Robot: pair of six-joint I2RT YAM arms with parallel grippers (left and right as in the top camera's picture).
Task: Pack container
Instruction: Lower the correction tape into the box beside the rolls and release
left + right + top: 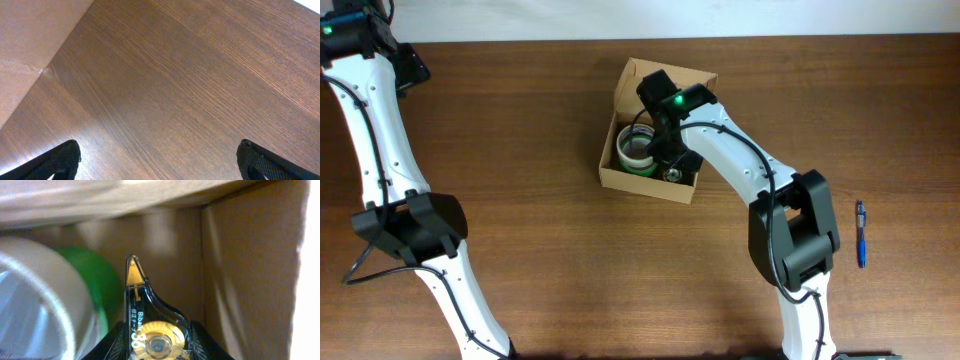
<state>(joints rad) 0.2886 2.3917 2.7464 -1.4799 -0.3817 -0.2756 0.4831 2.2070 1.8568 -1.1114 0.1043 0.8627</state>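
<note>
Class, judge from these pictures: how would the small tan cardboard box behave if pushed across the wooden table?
The small tan cardboard box probably slides rather than tips, since it sits flat and low on the wooden table. Its thin walls may flex under a push. The white and green tape rolls inside likely add steadying weight.

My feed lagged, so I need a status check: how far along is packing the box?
Done: tape rolls already lie in the container. In hand: the right hand is inside it, letting go of a correction tape dispenser. Left: pull out, probably fetch the blue pen on the table, and fold the open lid flap shut. The left hand is open, holding nothing.
</note>
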